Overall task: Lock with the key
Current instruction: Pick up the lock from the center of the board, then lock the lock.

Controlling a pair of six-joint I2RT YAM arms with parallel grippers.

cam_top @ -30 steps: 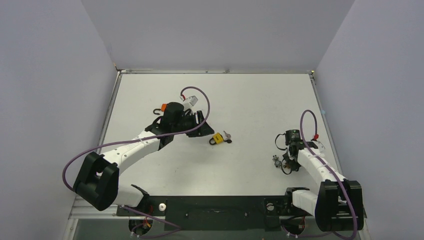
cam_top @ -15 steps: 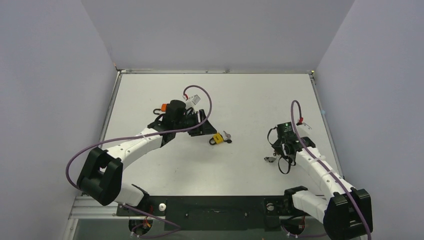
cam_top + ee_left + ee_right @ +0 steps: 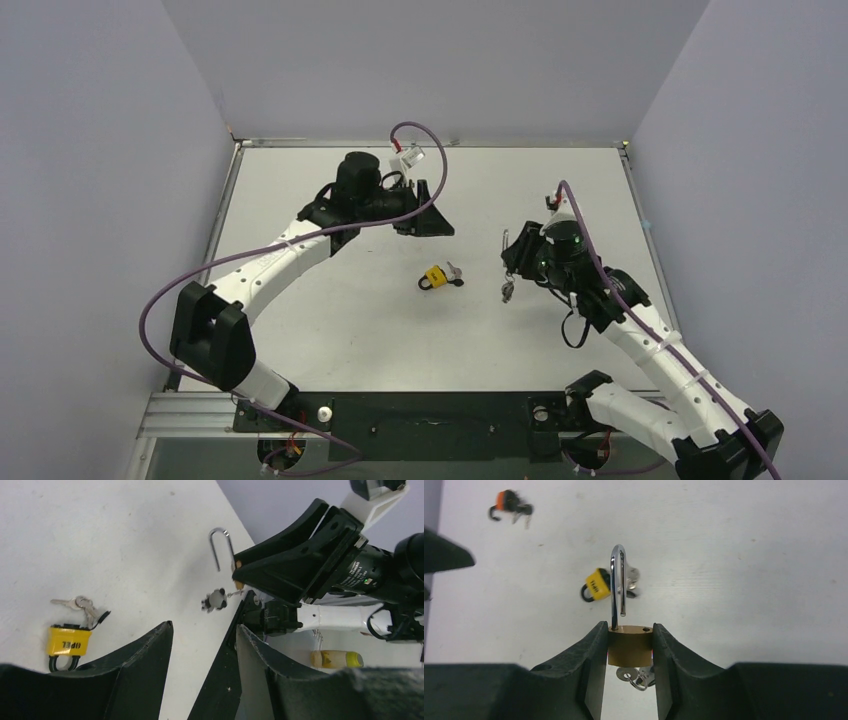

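Observation:
My right gripper (image 3: 630, 627) is shut on the body of a brass padlock (image 3: 630, 647) and holds it above the table. Its silver shackle (image 3: 618, 580) stands open, and a bunch of keys (image 3: 640, 676) hangs under it. In the top view the right gripper (image 3: 512, 256) is right of centre, with the keys (image 3: 508, 291) dangling below. My left gripper (image 3: 432, 215) is open and empty, raised at the centre back, and it faces the right gripper (image 3: 240, 572). A yellow padlock (image 3: 433, 277) with keys (image 3: 455, 272) lies on the table between the arms.
An orange padlock (image 3: 506, 502) with keys lies at the table's back left. The yellow padlock (image 3: 67, 642) lies below the left gripper (image 3: 204, 627). Grey walls enclose the white table (image 3: 330, 330) on three sides.
The right arm has lifted the brass padlock off the table and carried it left towards the centre. The left arm has risen and swung back and right, its jaws still open.

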